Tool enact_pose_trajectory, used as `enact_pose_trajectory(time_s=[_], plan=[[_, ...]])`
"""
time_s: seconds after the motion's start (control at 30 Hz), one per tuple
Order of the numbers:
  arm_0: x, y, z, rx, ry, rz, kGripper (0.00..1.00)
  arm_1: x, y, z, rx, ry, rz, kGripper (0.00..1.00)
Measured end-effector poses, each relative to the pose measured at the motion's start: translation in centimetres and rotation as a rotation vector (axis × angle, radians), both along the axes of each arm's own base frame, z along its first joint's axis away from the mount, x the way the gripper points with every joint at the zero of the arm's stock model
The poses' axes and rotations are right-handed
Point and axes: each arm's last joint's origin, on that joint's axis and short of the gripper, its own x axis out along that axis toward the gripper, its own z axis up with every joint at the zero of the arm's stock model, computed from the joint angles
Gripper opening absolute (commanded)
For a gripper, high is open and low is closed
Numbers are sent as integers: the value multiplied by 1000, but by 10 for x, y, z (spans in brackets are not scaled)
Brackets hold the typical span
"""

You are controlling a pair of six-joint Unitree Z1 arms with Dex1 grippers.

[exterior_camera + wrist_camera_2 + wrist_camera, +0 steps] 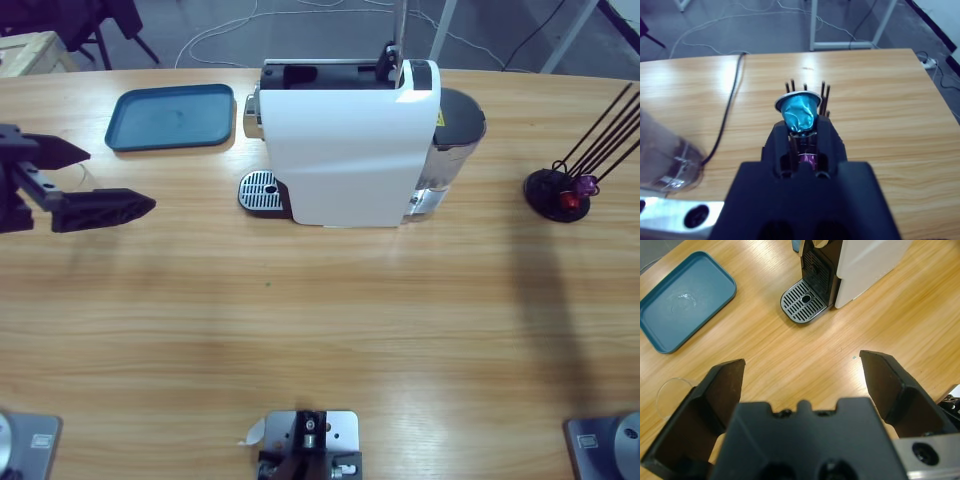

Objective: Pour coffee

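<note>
Right gripper [801,132] is pinching a teal capsule [798,112], probably for loading into the machine [345,150]; it isn't showing in the high view. Left gripper [802,385] is hovering spread wide, facing the drip grate [804,301], glass [671,395] beside it.

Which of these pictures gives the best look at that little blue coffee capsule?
The right wrist view: the blue capsule sits right in front of the camera, pinched between the right gripper's black jaws, its silver rim and crinkled foil plain to see. The high view and the left wrist view do not show it at all.
</note>
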Motion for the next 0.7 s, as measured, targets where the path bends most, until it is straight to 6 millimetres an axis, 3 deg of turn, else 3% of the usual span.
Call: enact_pose_trajectory(time_s=[0.13, 0.23, 0.47, 0.7], plan=[[0, 0, -1, 4, 2, 0, 1000, -15, 12, 28, -10, -32, 81, 0], [-1, 1, -2, 4, 2, 0, 1000, -27, 30, 38, -27, -33, 260, 0], [-10, 15, 5, -2, -4, -3, 1000, -36, 96, 36, -251, 12, 829, 0], [-30, 48, 13, -13, -16, -8, 1000, -23, 167, 75, -416, -29, 1147, 0]])
